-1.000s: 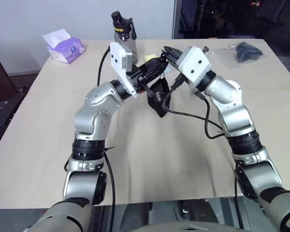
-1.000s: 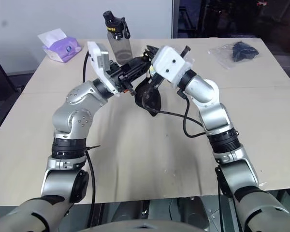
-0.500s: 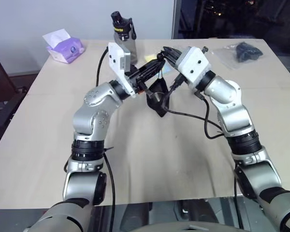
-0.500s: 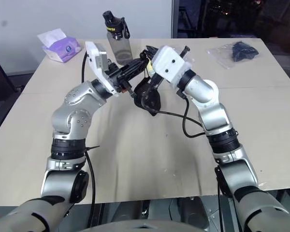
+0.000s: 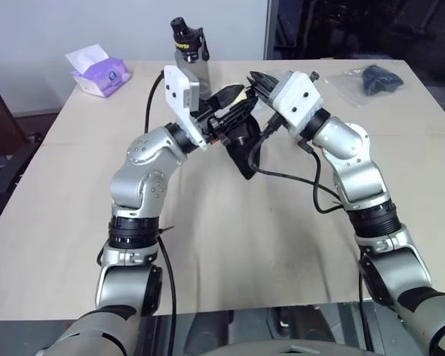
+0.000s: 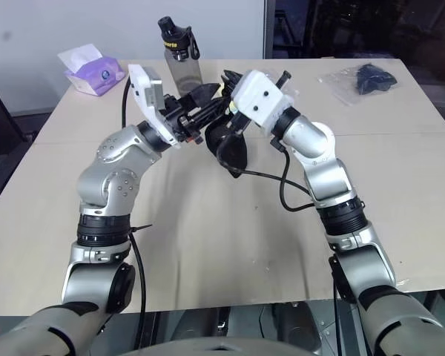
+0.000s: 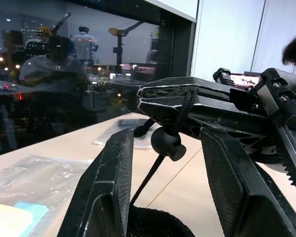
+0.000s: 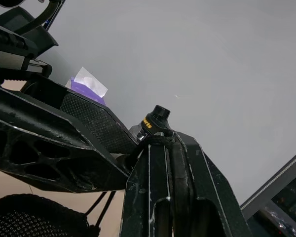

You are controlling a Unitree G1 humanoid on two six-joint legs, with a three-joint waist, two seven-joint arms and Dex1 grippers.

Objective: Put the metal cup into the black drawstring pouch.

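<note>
Pale table by a dark window, pouch held up over its middle.

From the head views, the table carried a tissue pack and bottle near its far edge. The black pouch hung from the right gripper, pinched on its cord. The left gripper stood part open beside it. No cup showed; likely it sat inside, cinching left. In the left wrist view, the cord stopper hung between spread fingers. In the right wrist view, shut fingers clamped the cord.
</note>
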